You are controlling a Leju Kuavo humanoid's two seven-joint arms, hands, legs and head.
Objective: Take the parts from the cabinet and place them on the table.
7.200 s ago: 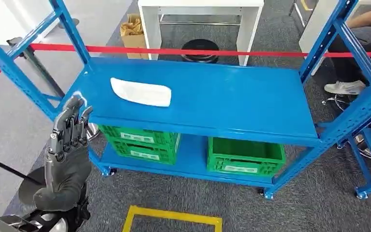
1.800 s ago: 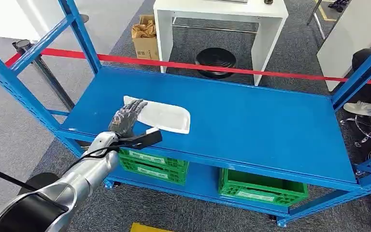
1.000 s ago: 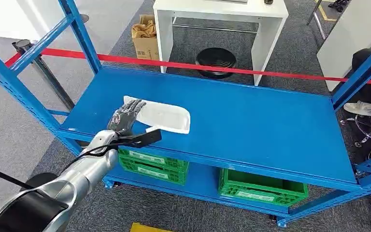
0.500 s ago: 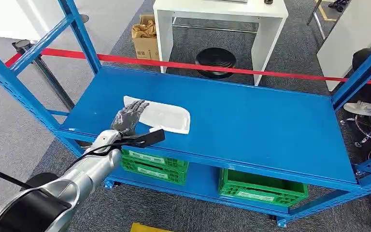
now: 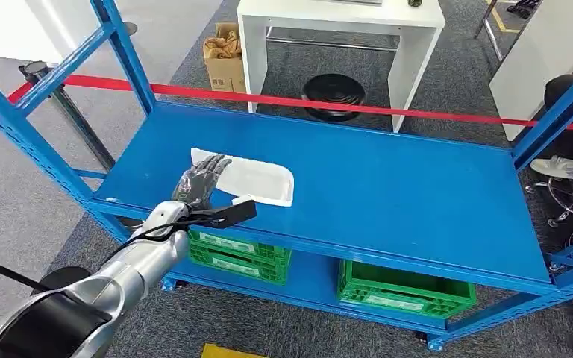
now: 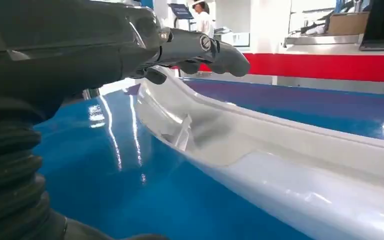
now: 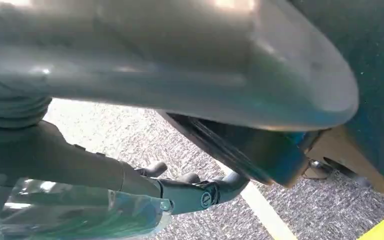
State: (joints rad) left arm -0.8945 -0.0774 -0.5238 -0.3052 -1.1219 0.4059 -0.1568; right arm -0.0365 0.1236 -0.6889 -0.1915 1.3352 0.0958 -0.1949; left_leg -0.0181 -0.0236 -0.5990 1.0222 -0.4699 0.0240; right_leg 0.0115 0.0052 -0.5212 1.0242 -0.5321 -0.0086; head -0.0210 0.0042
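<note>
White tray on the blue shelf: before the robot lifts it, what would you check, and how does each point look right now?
1. Left robot hand over the tray end: ok.
2. Fingers closed around the rim: cannot tell.
3. Tray lying flat on the shelf: ok.
4. Nothing on the shelf beside the tray to snag: ok.
5. Right robot hand empty: cannot tell; a clear wrap lies beside it.

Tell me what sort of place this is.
Probably a workshop or demo hall: a blue steel shelving rack holding green crates, a red barrier tape and grey carpet. The left hand touches a white part.
</note>
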